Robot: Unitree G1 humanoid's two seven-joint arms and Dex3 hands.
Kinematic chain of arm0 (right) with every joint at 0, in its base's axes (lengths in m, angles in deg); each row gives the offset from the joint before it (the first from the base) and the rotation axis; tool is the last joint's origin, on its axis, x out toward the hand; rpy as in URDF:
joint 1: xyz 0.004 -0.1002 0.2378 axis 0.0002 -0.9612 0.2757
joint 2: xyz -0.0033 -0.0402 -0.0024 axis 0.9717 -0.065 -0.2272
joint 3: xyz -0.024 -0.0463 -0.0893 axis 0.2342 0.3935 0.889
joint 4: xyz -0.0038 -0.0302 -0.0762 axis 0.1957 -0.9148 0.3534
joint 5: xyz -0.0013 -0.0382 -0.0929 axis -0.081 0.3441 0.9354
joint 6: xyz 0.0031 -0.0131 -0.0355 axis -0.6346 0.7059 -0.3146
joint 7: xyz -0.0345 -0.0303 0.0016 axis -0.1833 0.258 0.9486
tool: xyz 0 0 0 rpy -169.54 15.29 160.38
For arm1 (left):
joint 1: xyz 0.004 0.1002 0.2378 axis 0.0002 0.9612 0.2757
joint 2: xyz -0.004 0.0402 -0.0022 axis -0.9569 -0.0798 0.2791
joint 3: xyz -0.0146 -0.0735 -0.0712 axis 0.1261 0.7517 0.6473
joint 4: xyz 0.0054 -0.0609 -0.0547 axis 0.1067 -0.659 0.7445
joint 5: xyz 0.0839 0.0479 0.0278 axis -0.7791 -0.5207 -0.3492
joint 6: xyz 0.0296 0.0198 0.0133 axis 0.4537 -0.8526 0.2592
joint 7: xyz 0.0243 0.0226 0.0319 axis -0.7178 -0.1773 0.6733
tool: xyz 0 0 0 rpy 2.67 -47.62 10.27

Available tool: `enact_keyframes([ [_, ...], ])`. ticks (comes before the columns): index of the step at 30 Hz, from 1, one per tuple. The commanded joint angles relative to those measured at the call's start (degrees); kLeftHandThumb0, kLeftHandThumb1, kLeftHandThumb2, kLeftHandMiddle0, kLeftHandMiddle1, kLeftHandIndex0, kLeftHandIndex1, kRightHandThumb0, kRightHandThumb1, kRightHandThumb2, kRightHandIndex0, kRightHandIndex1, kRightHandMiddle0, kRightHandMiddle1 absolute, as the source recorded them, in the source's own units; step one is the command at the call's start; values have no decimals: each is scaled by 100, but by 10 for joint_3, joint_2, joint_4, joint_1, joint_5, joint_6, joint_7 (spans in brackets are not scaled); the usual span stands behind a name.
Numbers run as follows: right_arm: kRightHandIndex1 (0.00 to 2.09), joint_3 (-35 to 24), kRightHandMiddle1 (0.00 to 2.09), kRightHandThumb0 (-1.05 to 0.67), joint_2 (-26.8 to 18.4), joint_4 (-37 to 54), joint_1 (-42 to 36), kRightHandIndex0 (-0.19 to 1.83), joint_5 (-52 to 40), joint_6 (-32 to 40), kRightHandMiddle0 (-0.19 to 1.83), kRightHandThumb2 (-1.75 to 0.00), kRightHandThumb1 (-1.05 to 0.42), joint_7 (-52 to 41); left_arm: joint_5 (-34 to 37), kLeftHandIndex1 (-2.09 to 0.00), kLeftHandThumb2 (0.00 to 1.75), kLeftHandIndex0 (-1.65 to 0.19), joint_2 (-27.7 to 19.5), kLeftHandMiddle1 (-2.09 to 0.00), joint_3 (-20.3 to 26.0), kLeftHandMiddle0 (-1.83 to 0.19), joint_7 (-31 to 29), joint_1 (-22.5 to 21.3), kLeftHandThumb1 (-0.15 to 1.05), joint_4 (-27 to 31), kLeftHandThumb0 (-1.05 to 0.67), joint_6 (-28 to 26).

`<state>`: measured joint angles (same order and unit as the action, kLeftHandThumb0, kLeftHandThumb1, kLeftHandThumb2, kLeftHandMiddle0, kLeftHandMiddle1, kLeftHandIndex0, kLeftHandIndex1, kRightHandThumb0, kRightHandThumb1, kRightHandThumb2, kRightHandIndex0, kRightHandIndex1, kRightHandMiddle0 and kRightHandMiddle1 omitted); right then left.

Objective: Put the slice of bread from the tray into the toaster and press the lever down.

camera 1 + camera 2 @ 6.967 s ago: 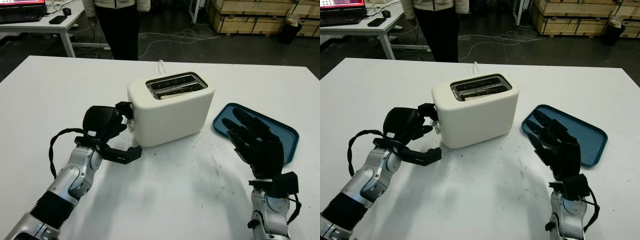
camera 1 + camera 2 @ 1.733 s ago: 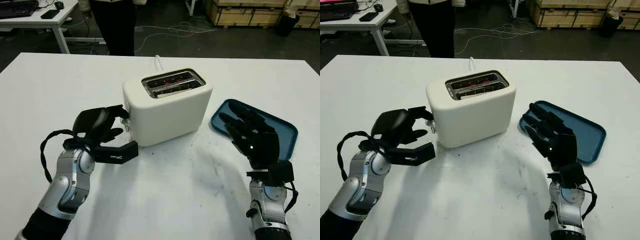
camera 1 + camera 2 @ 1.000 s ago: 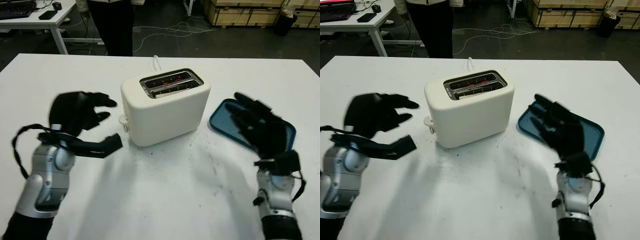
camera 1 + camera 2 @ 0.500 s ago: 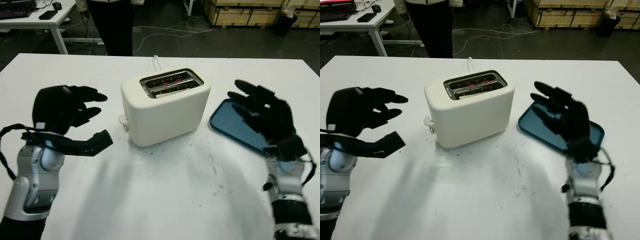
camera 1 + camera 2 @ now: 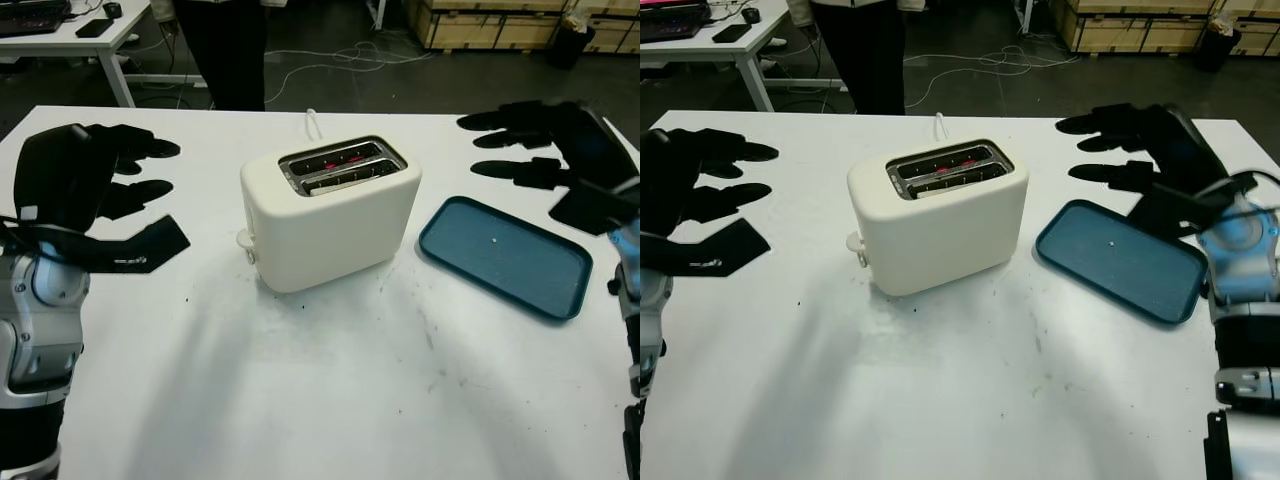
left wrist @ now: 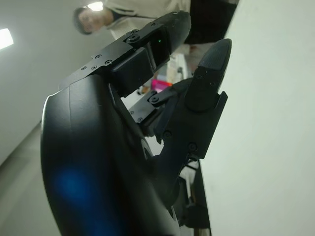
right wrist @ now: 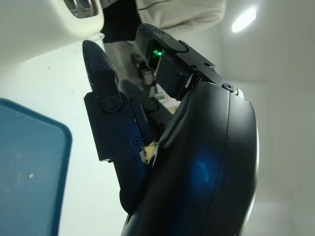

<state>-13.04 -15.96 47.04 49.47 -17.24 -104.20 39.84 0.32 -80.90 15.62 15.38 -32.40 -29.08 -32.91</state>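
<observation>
Toaster (image 5: 330, 210) glows red inside; both hands, left hand (image 5: 85, 195) and right hand (image 5: 560, 150), have lifted away empty and open, task apparently done

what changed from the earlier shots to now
The left hand left the toaster's lever side and lifted out toward the table's left edge. The right hand rose off the tray and swung up to the right. Both are open and hold nothing. Toaster and tray stayed put, slots glowing red, tray holding no bread.
</observation>
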Motion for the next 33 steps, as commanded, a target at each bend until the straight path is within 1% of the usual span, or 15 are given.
enact_keyframes([
  [1,0,11,0,-29,-8,-8,19,91,8,10,84,0,-77,-8,-10,0,0,-105,-11,-25,-10,-111,-10,-22,70,-7,-43,-8],
  [6,1,32,0,-23,-11,-2,29,89,38,14,81,0,-77,0,-18,0,1,-102,-12,-22,-24,-108,-13,-41,71,-22,-44,-13],
  [13,0,38,0,-25,-4,23,17,86,49,47,77,-1,-80,4,-20,0,1,-101,-15,-24,-45,-109,-29,-39,74,-29,-44,-19],
  [20,1,41,1,-24,-5,10,17,89,59,26,80,0,-78,25,-28,0,1,-100,-14,-24,-57,-108,-36,-41,75,-28,-44,-30],
  [25,0,37,0,-23,-5,14,17,87,51,34,79,0,-79,19,-23,0,0,-100,-12,-24,-61,-107,-37,-43,74,-28,-41,-32],
  [28,0,38,0,-19,-8,8,20,87,50,25,78,0,-78,18,-24,0,0,-100,-11,-23,-63,-105,-40,-44,75,-26,-40,-38],
  [33,0,39,0,-18,-12,-1,25,87,55,15,78,0,-78,19,-29,0,0,-100,-11,-25,-65,-107,-36,-42,72,-23,-39,-40],
])
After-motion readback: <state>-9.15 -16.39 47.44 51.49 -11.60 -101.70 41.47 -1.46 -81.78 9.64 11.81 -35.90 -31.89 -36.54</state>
